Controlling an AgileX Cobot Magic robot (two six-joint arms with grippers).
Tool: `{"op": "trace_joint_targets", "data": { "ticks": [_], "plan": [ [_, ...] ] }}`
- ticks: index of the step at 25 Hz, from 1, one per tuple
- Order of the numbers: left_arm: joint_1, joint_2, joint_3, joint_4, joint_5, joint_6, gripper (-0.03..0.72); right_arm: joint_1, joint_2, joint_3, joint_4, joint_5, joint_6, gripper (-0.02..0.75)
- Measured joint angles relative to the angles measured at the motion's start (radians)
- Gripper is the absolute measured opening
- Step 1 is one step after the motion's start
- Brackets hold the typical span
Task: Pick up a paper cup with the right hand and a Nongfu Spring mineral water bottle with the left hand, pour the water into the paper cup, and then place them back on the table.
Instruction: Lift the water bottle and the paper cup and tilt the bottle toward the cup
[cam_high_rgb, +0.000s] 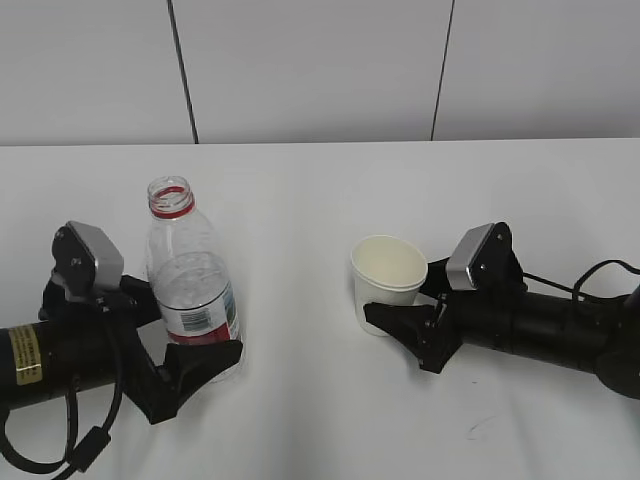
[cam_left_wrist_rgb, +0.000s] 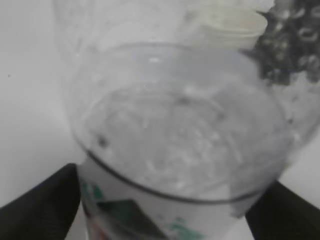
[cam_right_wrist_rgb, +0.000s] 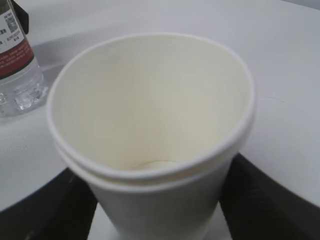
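Observation:
The Nongfu Spring mineral water bottle (cam_high_rgb: 190, 285) stands uncapped on the table (cam_high_rgb: 300, 190) at the left, with droplets inside its clear wall. My left gripper (cam_high_rgb: 205, 350) is open around its lower body at the red and white label; in the left wrist view (cam_left_wrist_rgb: 165, 210) a black finger is at each side of the bottle (cam_left_wrist_rgb: 180, 130). The paper cup (cam_high_rgb: 388, 285) stands at the right with its cream inside showing. My right gripper (cam_high_rgb: 385, 318) is shut on its lower half, both fingers against the wall in the right wrist view (cam_right_wrist_rgb: 160, 210). I cannot tell whether the cup (cam_right_wrist_rgb: 150, 115) holds water.
The white tabletop reaches back to a pale panelled wall (cam_high_rgb: 300, 70). A small dark scuff (cam_high_rgb: 482, 428) marks the table in front of the right arm. The bottle's base also shows at the far left of the right wrist view (cam_right_wrist_rgb: 17, 70).

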Motion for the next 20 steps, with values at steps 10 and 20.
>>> {"op": "trace_joint_targets", "data": {
  "ticks": [10,20],
  "plan": [
    [-0.003,0.014,0.0,-0.071,0.015,0.0,0.578,0.0,0.0,0.0,-0.008,0.0,0.002,0.522],
    [-0.004,0.016,0.0,-0.051,0.007,0.0,0.396,0.0,0.0,0.0,-0.011,0.0,0.002,0.522]
  ]
}}
